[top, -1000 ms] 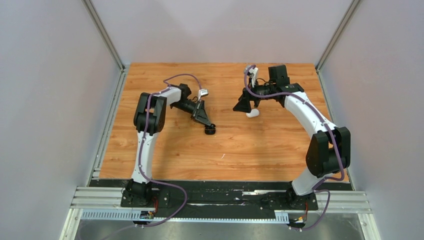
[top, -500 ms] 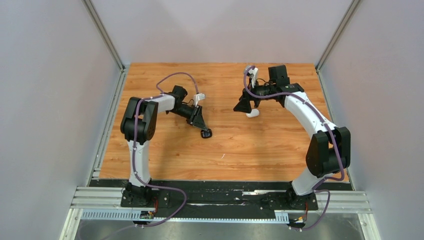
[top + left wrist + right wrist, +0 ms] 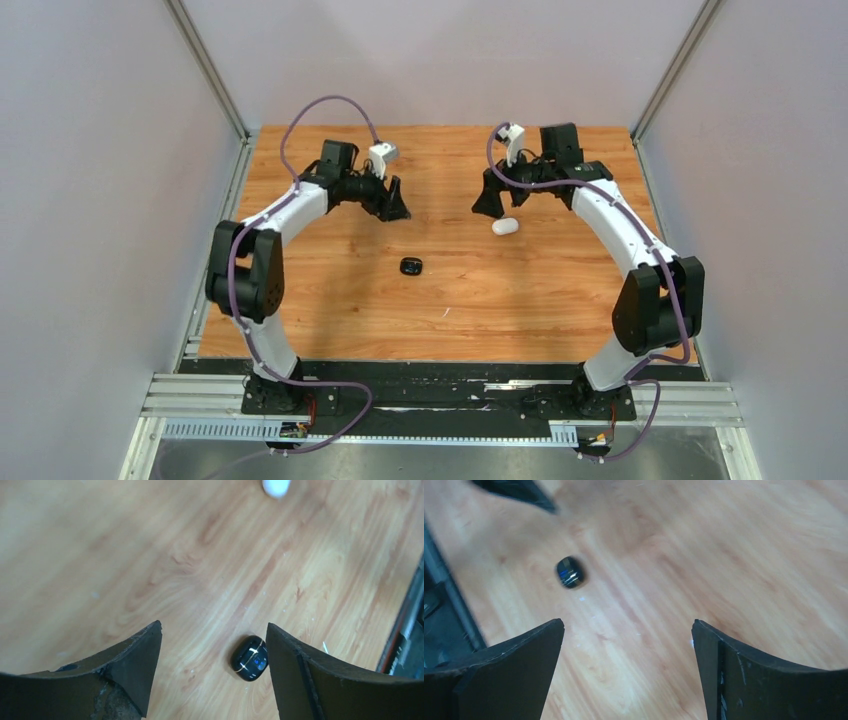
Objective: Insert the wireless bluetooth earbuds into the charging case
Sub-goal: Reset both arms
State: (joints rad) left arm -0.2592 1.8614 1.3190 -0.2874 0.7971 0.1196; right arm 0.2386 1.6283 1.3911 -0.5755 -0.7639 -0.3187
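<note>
Left gripper: the left gripper (image 3: 214, 630) has let go of the black case (image 3: 411, 266) and pulled up and back toward the far-left part of the table (image 3: 330, 320) — its fingers are spread wide with nothing between them.
Right gripper: the right gripper (image 3: 627, 625) has also spread further; it is empty and hangs just behind the white case (image 3: 505, 227) without touching it.
Black case: it lies alone near mid-table, lid shut as far as the left wrist view shows, well apart from both arms.
White case: it rests on the wood farther back and to the right, apart from the black case; it looks closed, though it is small in the overhead view.
Earbuds: no loose bud shows in any view; whether they sit inside the cases cannot be seen.
Pale fleck: a tiny pale fleck (image 3: 446, 312) lies nearer the base rail (image 3: 440, 380), too small to identify.
Meaning for the task: both cases shut and released suggests the inserting is done or nearly so — a judgement only.
Edges: both cases sit well away from every table edge; the left elbow rides close to the left wall (image 3: 110, 200).
Open room: bare wood lies between the two cases and in front of them, toward the base rail.
</note>
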